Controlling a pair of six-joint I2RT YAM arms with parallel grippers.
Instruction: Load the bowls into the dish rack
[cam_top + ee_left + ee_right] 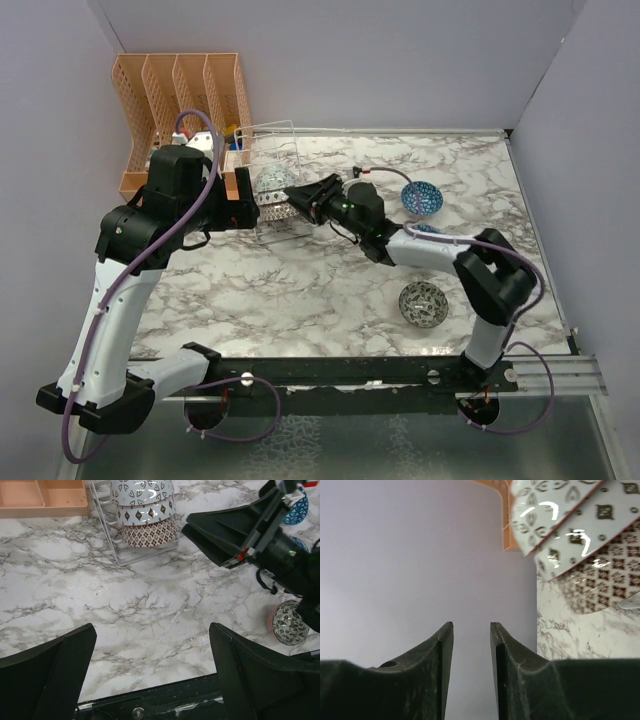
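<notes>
Right claw (471,626), its 2 fingers parted by a narrow gap with nothing between them, points at the dish rack (115,550) toward the back left of the marble table (300,290). Left claw (151,627) hangs over bare marble near the rack, fingers spread wide and empty. 3 bowls (146,512) stand on edge in the wire rack, nested one against another with their outsides showing to the left wrist camera: 2 are pale with dark motifs, and the 3rd is a brown-patterned bowl (150,532). A blue bowl (422,198) sits upright on the table to the right of the right claw, well apart from the rack. A dark-patterned bowl (423,303) sits nearer the table's front edge. A peach slotted organiser (180,90) stands in the back left corner, just left of the rack.
</notes>
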